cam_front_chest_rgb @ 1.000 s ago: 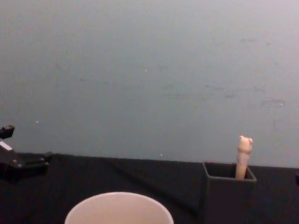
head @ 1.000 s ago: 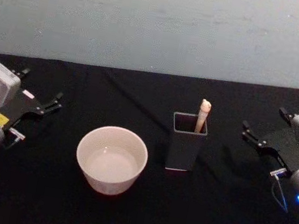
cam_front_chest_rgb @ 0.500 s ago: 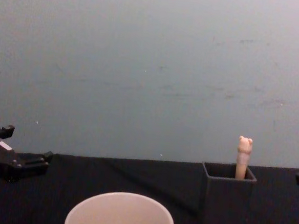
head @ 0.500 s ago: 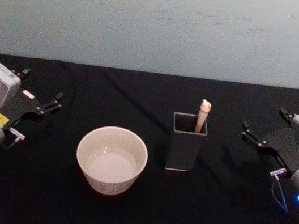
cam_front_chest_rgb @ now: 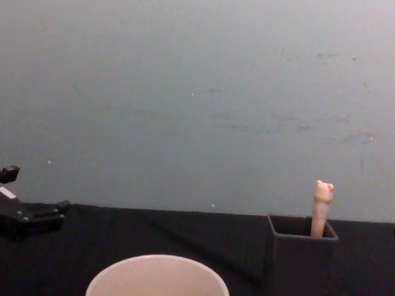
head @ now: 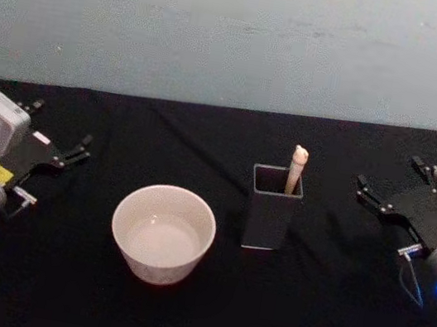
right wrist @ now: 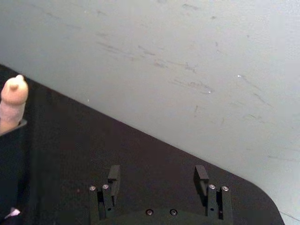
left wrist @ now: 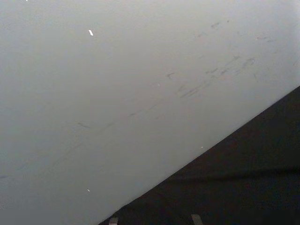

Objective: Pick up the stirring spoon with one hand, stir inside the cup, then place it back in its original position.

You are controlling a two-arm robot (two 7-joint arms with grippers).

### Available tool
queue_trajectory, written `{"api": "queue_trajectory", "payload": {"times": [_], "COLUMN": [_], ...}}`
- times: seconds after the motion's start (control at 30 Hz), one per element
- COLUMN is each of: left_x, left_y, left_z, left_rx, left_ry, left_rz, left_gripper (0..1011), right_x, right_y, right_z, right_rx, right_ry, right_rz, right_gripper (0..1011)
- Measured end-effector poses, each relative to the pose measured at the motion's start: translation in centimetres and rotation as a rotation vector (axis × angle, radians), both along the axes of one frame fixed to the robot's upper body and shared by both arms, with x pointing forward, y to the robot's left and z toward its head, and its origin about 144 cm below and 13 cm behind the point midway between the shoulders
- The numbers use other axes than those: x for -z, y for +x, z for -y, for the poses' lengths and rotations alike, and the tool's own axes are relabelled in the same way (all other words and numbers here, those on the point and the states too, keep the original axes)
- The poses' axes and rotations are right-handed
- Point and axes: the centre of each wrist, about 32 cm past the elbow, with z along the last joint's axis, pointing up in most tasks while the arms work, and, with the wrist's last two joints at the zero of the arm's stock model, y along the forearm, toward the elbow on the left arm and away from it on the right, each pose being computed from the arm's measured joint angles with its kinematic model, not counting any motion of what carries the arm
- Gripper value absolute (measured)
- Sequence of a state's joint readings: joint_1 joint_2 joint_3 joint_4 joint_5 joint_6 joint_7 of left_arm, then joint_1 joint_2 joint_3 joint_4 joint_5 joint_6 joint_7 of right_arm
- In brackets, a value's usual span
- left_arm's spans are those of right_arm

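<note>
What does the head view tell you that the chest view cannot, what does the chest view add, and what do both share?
Head view: looking down into the cup, it shows the pale inside, the dark holder down to its foot, and the right gripper with both fingers spread. Chest view: side on, it shows the ears of the bear head topping the stirring spoon. Shared: cup left of holder, spoon handle standing in the holder, left gripper open at the left.

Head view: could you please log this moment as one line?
stirring spoon in holder | cup beside holder, apart | left gripper open, far left | right gripper open, far right
</note>
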State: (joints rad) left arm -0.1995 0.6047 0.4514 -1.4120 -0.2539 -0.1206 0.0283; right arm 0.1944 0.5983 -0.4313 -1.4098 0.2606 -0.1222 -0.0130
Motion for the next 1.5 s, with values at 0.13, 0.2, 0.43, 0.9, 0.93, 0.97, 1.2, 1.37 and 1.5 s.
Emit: {"api": "queue_trajectory", "payload": {"times": [0.13, 0.2, 0.43, 0.9, 0.93, 0.97, 1.2, 1.37, 1.5], "left_x": [0.0, 0.0, 0.0, 0.0, 0.0, 0.0, 0.0, 0.0, 0.0], "left_y": [0.0, 0.0, 0.0, 0.0, 0.0, 0.0, 0.0, 0.0, 0.0], "left_z": [0.0, 0.0, 0.0, 0.0, 0.0, 0.0, 0.0, 0.0, 0.0], "left_rx": [0.0, 0.0, 0.0, 0.0, 0.0, 0.0, 0.0, 0.0, 0.0], "left_ry": [0.0, 0.0, 0.0, 0.0, 0.0, 0.0, 0.0, 0.0, 0.0], "left_rz": [0.0, 0.0, 0.0, 0.0, 0.0, 0.0, 0.0, 0.0, 0.0], "left_gripper": [1001, 1001, 1001, 1001, 1001, 1001, 1001, 1002, 1001], "right_x": [-0.4, -0.6, -2.0, -4.2, -4.3, -4.2, -3.9, -3.6, -3.3], "right_y": [0.1, 0.1, -0.2, -1.1, -1.2, -1.2, -1.4, -1.3, -1.1], "right_z": [0.2, 0.2, 0.1, -0.6, -0.8, -0.9, -1.8, -2.4, -3.0], "right_rx": [0.005, 0.007, -0.014, -0.213, -0.23, -0.238, -0.28, -0.301, -0.317], "right_ry": [0.044, 0.059, 0.148, 0.35, 0.352, 0.353, 0.35, 0.336, 0.313], "right_rz": [0.002, 0.005, 0.031, 0.044, 0.036, 0.031, -0.016, -0.039, -0.059], "right_gripper": [1002, 1002, 1002, 1002, 1002, 1002, 1002, 1002, 1002]}}
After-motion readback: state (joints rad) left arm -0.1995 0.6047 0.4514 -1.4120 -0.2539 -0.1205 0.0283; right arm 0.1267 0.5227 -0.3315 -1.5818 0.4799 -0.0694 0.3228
